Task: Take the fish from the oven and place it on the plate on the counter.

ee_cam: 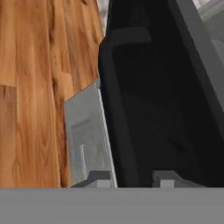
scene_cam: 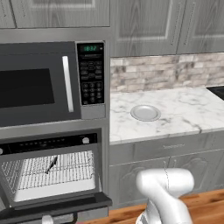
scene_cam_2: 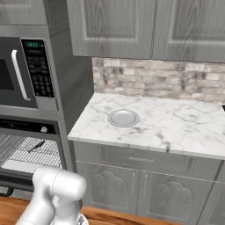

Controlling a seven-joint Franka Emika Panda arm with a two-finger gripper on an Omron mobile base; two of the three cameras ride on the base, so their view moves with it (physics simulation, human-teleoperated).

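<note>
At the lower left of the left base view the oven [scene_cam: 52,175] stands open under the microwave [scene_cam: 43,83], and the fish [scene_cam: 51,165] lies on its wire rack [scene_cam: 65,170], a thin dark sliver. The plate [scene_cam: 145,113] sits bare on the marble counter [scene_cam: 188,109], right of centre. In the hand view the gripper [ee_cam: 131,180] is parted, its fingertips [ee_cam: 99,179] straddling the dark oven door handle [ee_cam: 111,109] above the wood floor [ee_cam: 35,87], though I cannot tell whether they touch it.

The oven [scene_cam: 52,175] stands open, its door [ee_cam: 157,109] folded down low in front. Above the wire rack [scene_cam: 57,170] there is free room for reaching in. The counter [scene_cam_2: 176,127] around the plate [scene_cam_2: 123,117] is bare.
</note>
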